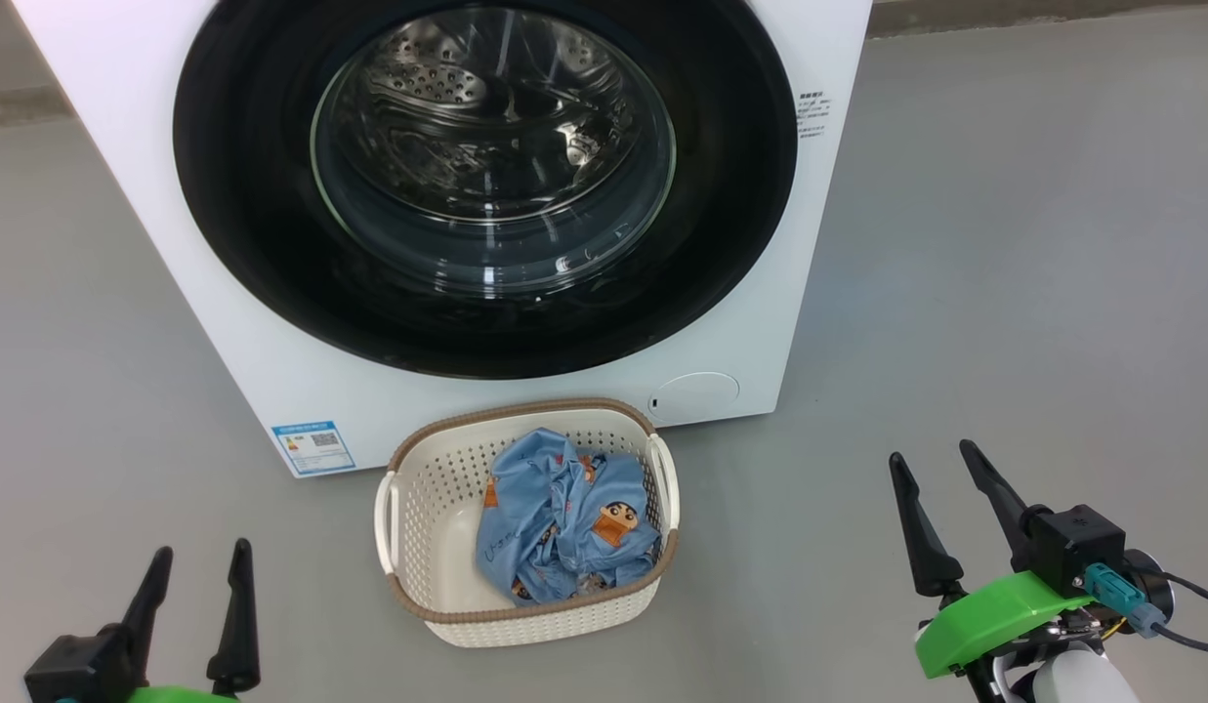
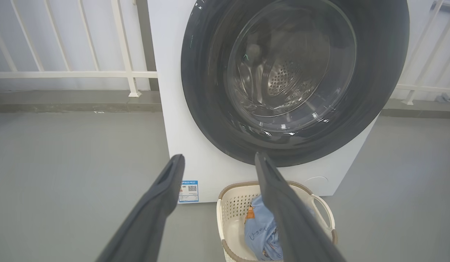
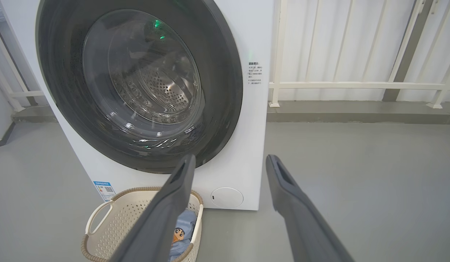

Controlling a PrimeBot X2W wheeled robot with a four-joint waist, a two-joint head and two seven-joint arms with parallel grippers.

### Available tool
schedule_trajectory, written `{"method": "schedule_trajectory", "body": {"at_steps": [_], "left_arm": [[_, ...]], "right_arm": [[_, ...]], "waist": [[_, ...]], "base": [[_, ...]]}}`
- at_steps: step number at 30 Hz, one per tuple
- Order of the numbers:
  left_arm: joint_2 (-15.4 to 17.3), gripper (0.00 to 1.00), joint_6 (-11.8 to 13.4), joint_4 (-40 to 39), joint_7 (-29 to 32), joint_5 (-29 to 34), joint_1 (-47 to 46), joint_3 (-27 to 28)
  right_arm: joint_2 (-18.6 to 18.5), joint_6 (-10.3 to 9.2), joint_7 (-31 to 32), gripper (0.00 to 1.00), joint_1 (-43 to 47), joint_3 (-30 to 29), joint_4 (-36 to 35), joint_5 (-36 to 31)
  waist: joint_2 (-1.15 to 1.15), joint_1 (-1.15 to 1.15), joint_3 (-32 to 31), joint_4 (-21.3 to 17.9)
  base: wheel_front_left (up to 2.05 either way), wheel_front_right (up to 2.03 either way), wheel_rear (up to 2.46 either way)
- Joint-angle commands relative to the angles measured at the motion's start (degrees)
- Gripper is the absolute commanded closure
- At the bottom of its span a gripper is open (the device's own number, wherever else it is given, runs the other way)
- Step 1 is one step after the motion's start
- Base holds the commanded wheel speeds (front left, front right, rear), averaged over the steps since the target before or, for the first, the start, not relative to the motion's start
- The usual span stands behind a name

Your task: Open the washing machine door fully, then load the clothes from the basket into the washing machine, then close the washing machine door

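Basket (image 1: pixel 423 488) sits lower centre, handles left and right, below the shut door (image 1: pixel 242 195). The left tool (image 1: pixel 202 547) and right tool (image 1: pixel 932 451) stand spread, empty.

Washing machine (image 1: pixel 369 405) was white, washing machine door (image 1: pixel 486 176) glossy black; cream perforated basket (image 1: pixel 423 488), brown-rimmed, held blue cartoon-print clothes (image 1: pixel 564 517); blue sticker (image 1: pixel 312 447) at the door's seven o'clock.

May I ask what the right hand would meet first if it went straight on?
Probably the washing machine: its white front beside the door, above the round flap; depth is unclear.
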Motion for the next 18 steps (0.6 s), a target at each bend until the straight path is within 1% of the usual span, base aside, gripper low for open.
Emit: {"method": "schedule_trajectory", "body": {"at_steps": [1,5,9,13,18], "left_arm": [[1.65,0.00,-0.14,-1.10,-0.37,0.93,-2.03,2.20],[1.75,0.00,-0.14,-1.17,-0.37,1.62,-2.19,2.15],[1.74,0.00,-0.14,-1.46,-0.37,1.51,-2.26,2.28],[1.78,0.00,-0.14,-1.43,-0.37,1.57,-2.35,2.29],[1.80,0.00,-0.14,-1.25,-0.37,1.36,-2.45,2.14]], "right_arm": [[0.22,-0.06,-0.69,0.00,-0.96,1.02,-1.56,-0.50],[0.23,-0.06,-0.69,0.00,-0.87,0.67,-1.64,-0.49],[0.24,-0.06,-0.69,0.00,-0.69,0.26,-1.82,-0.56],[0.24,-0.06,-0.69,0.00,-0.48,0.13,-1.67,-0.44],[0.24,-0.06,-0.69,0.00,-0.23,0.07,-1.64,-0.34]], "waist": [[0.00,0.00,0.01,0.04],[0.00,0.00,0.13,0.08],[0.00,0.00,0.23,0.16],[0.00,0.00,0.26,0.36],[0.00,0.00,0.19,0.60]], "base": [[0.07,0.07,-0.15],[0.27,0.27,-0.54],[0.59,0.59,-1.17],[0.90,0.90,-1.81],[1.19,1.19,-2.39]]}}
